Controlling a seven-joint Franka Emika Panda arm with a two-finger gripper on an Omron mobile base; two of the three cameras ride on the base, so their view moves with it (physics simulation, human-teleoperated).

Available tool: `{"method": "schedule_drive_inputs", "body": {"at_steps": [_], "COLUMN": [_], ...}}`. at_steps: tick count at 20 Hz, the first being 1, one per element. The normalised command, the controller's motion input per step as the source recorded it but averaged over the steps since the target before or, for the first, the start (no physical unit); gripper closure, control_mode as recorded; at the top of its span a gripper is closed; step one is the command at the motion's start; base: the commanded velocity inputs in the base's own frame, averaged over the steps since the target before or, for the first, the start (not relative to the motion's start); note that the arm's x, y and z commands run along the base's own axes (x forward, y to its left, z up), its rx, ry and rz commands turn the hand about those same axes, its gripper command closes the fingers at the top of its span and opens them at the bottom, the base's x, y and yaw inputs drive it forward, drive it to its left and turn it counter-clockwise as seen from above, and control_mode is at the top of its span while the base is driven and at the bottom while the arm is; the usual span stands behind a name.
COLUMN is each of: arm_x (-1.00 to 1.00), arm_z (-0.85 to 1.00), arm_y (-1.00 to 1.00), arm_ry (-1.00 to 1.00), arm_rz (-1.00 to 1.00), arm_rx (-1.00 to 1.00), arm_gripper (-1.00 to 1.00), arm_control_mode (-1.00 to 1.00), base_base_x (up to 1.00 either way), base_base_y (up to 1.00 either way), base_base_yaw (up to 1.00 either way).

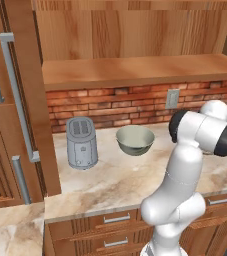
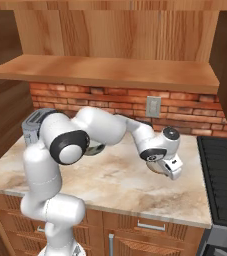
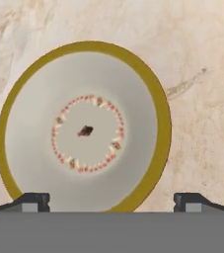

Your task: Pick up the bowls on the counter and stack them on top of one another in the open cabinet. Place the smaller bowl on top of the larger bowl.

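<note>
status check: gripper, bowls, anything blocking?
Gripper open, empty, above gold-rimmed pale bowl on marbled stone counter. Olive-grey bowl beside grey metal toaster. Nothing blocking.

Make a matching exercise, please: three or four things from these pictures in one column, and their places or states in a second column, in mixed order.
Things:
1. toaster
2. olive-grey bowl
3. gold-rimmed bowl
4. cabinet shelf

Places or states:
A. directly under the gripper, on the counter
B. on the counter, just right of the toaster in the left base view
C. above the brick wall, nothing on it
D. at the left end of the counter, beside the tall cabinet

Pairs: 1-D, 2-B, 3-A, 4-C
</note>
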Motion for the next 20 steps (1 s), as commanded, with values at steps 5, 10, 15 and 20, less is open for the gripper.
{"method": "schedule_drive_inputs", "body": {"at_steps": [5, 10, 15, 20], "arm_x": [0.29, 0.12, 0.00, 0.00], "arm_z": [-0.29, -0.27, -0.14, 0.00], "arm_y": [-0.06, -0.14, -0.15, -0.14], "arm_ry": [0.00, 0.00, -0.03, -0.11], "arm_rz": [0.00, 0.00, 0.00, -0.01], "arm_rx": [0.04, 0.05, 0.04, 0.03], "arm_gripper": [-1.00, -1.00, -1.00, -1.00], "arm_control_mode": [-1.00, -1.00, -1.00, -1.00], "base_base_x": [0.00, 0.00, 0.00, 0.00], "base_base_y": [0.00, 0.00, 0.00, 0.00], "base_base_yaw": [0.00, 0.00, 0.00, 0.00]}}
